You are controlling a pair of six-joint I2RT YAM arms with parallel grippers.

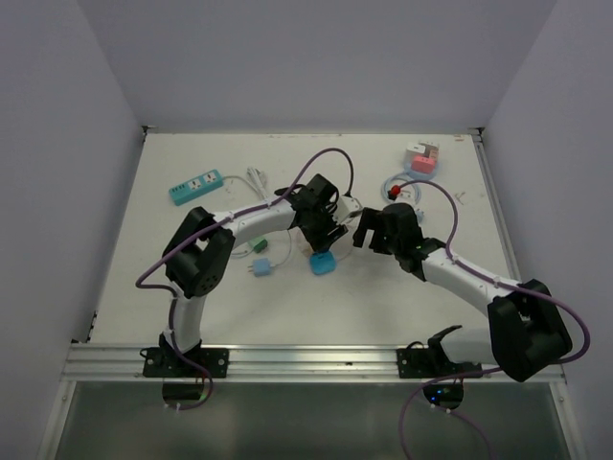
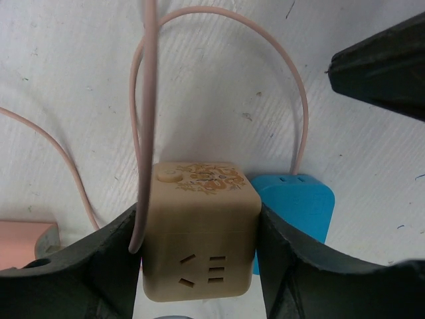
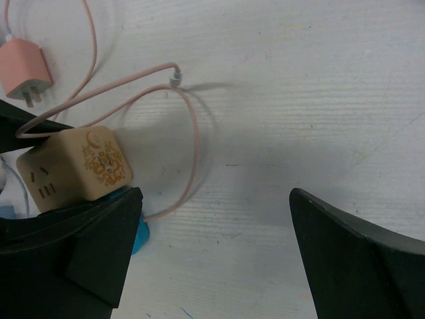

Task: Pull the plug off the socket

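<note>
With left claw [image 2: 197,222] gripping the tan cube socket [image 2: 199,193] at bottom centre, hold firm and close wide-open right claw [image 3: 216,199] squarely on the blue plug [image 2: 299,206] just right, pulling straight away.

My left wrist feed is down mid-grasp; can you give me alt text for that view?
A beige cube socket sits gripped between the left fingers, its slotted face toward the camera. A blue plug sits against its right side, and a pink cable runs down past its left edge and loops over the white table behind.
</note>
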